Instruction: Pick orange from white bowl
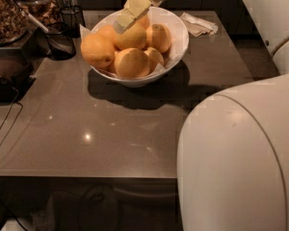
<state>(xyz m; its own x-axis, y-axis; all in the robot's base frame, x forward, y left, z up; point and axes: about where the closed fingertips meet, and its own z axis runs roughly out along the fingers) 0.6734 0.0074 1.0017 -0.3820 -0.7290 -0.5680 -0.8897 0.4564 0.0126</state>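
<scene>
Bowl of fruit, upper middle of the frame: the white bowl [177, 42] sits on the dark table [86, 129], wide and glossy, throwing a broad shadow on the surface in front of it. It is heaped well above its rim. From where I stand I count about six yellow-orange fruits. The left-hand fruit [97, 50] bulges out over the rim, the front fruit [131, 63] sits low at the near side, and the right-hand fruit [159, 36] leans against the far wall.

The gripper [121, 25] comes in from the top edge of the frame, a pale yellow piece slanting down and to the left over the pile. Its tip is right at the orange [133, 37], the one at the top middle of the heap. It is either resting on the skin or just above it, and I can't make out which. Whether the gripper is open or closed I can't tell either. The orange lies in the bowl, wedged among its neighbours.

To the left of the bowl, in the upper left of the frame, stand two black mesh cups [61, 41], and behind them jars [38, 8] of something brown and crumbly. A crumpled paper napkin [198, 25] lies on the table just to the right of the bowl, near the far edge. A thin black cable [5, 124] trails across the left side of the table. The robot's white body [241, 158] fills the lower right of the frame and runs up the right edge.
</scene>
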